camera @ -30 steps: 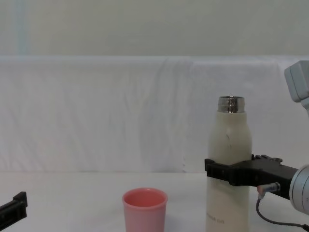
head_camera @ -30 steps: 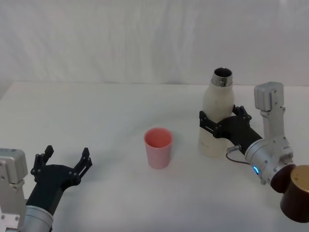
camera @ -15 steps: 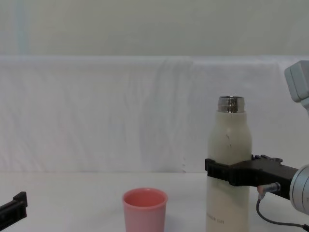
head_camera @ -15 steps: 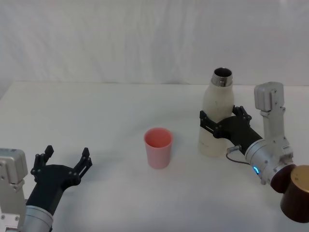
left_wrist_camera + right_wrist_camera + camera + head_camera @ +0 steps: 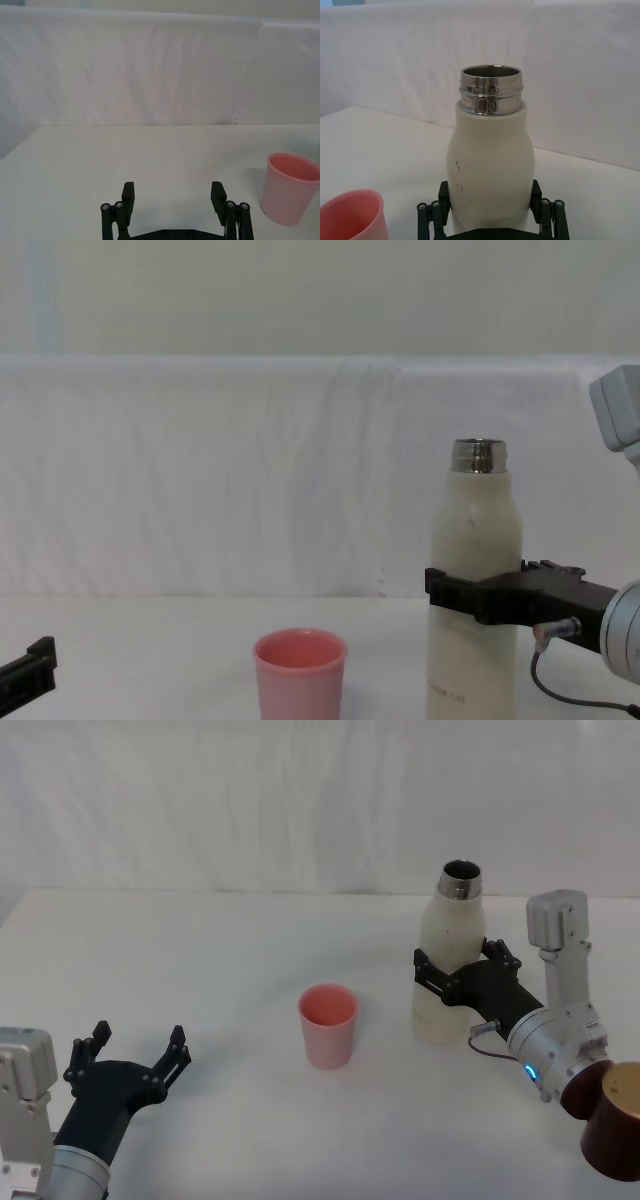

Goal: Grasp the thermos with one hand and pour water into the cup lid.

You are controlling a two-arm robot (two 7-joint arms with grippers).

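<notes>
The cream-white thermos point(image 5: 445, 935) stands upright on the white table, right of centre, its steel neck open. My right gripper point(image 5: 458, 960) is shut on the thermos body at mid-height, one black finger on each side; the right wrist view shows both fingers point(image 5: 445, 197) pressed against the thermos point(image 5: 490, 165). The salmon-pink cup lid point(image 5: 327, 1025) stands upright to the thermos's left, a short gap apart, and looks empty. My left gripper point(image 5: 140, 1038) rests open near the table's front left, with nothing between its fingers; the cup lid point(image 5: 289, 187) lies well off to its side.
A brown cylindrical object with a golden top point(image 5: 615, 1120) sits at the front right corner, beside my right arm. The white table point(image 5: 230, 950) is backed by a white cloth wall.
</notes>
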